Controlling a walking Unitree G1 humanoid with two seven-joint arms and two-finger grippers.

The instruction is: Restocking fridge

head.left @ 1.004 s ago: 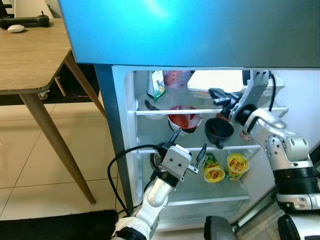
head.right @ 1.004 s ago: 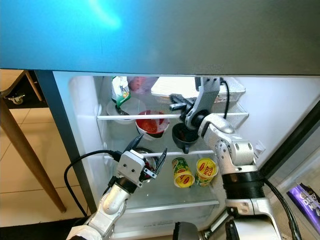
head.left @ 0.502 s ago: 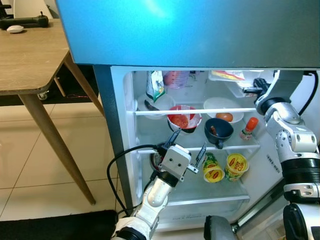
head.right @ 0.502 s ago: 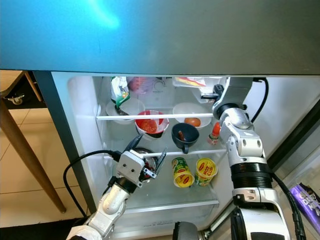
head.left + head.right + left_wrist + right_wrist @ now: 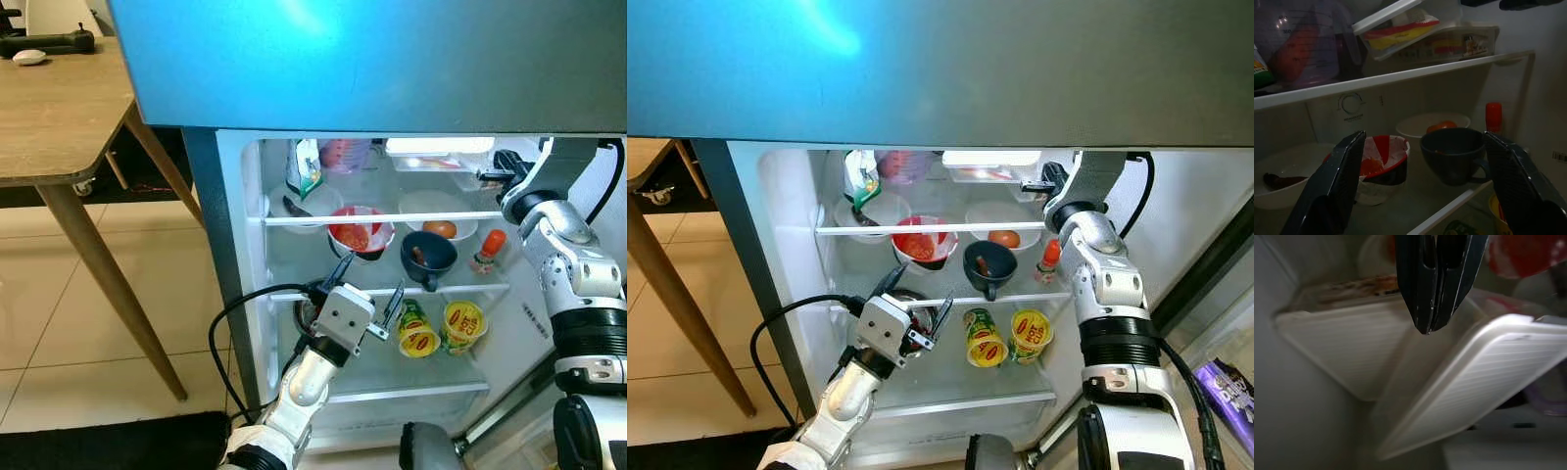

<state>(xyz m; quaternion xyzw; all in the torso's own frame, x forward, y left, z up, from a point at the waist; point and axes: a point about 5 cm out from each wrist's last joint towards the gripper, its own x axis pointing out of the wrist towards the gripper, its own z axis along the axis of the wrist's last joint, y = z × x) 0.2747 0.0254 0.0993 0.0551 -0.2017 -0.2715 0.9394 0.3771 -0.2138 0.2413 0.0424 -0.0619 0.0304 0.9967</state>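
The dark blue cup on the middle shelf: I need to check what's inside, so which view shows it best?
The right eye view: the dark blue cup faces the camera, well lit, something reddish inside. The left eye view shows the same, beside the open left gripper. The left wrist view is closer but dark, its inside unreadable.

Open fridge [image 5: 774, 255], white lidded container [image 5: 991, 164] on top shelf, right gripper [image 5: 1034, 182] beside it, left gripper [image 5: 918, 308] fingers spread

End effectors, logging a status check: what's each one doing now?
Left end effector: open, holding nothing, at the middle fridge shelf.
Right end effector: shut, holding nothing, by the clear plastic food box with a white lid.
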